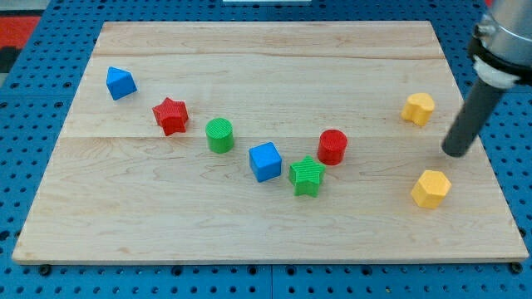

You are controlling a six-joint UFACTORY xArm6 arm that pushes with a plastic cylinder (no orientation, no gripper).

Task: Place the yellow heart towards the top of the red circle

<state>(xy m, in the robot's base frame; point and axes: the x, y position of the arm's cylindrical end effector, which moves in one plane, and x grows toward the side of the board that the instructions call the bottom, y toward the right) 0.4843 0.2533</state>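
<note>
The red circle (332,147) stands right of the board's centre. Two yellow blocks lie near the view's right edge. The upper one (419,109) has a notched outline and looks like the heart. The lower one (431,188) looks like a hexagon. My tip (455,153) rests on the board between the two yellow blocks, a little to their right, touching neither. It is far to the right of the red circle.
A green star (307,175) sits just below-left of the red circle, with a blue cube (265,161) beside it. Further left are a green circle (219,134), a red star (170,115) and a blue triangle (120,82). The board's right edge (486,158) is close to my tip.
</note>
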